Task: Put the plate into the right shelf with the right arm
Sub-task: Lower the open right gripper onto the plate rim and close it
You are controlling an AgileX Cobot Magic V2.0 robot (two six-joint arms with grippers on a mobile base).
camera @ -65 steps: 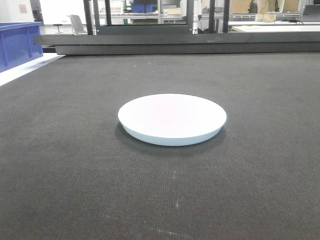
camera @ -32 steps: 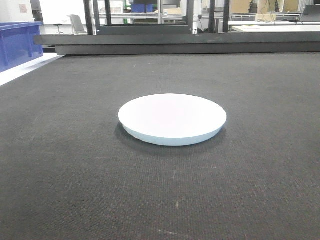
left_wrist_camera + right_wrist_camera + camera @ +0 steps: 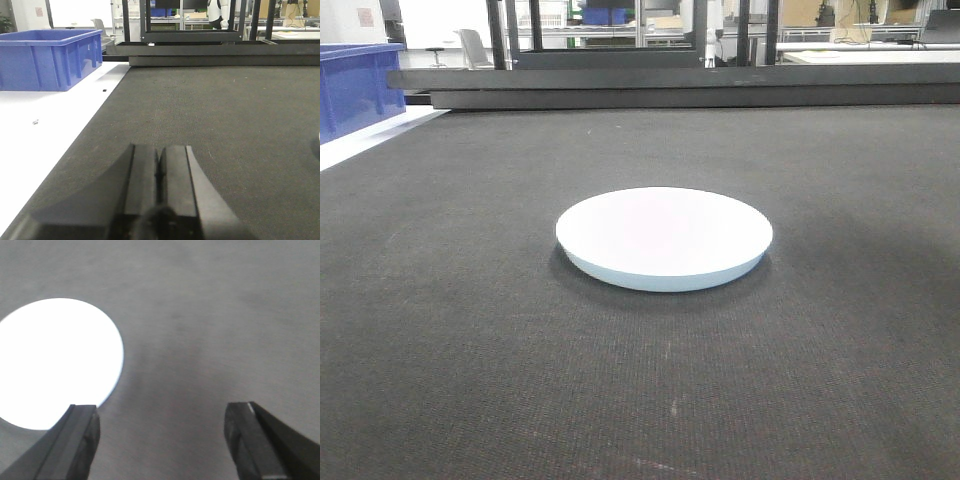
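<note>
The white round plate [image 3: 664, 238] lies flat on the dark mat [image 3: 470, 350] in the middle of the front view. In the right wrist view the plate [image 3: 55, 360] shows at the left, overexposed. My right gripper [image 3: 161, 412] hangs open above the bare mat, just right of the plate's edge, with its left finger [image 3: 80, 440] overlapping the plate's rim in the image. Nothing is between its fingers. My left gripper [image 3: 159, 150] is shut and empty, low over the mat. The right shelf is out of view.
A blue plastic bin [image 3: 50, 57] stands on a white surface [image 3: 45, 130] to the left of the mat; the bin [image 3: 355, 85] also shows at the front view's left. Dark low beams [image 3: 670, 88] and black frame posts cross the mat's far edge.
</note>
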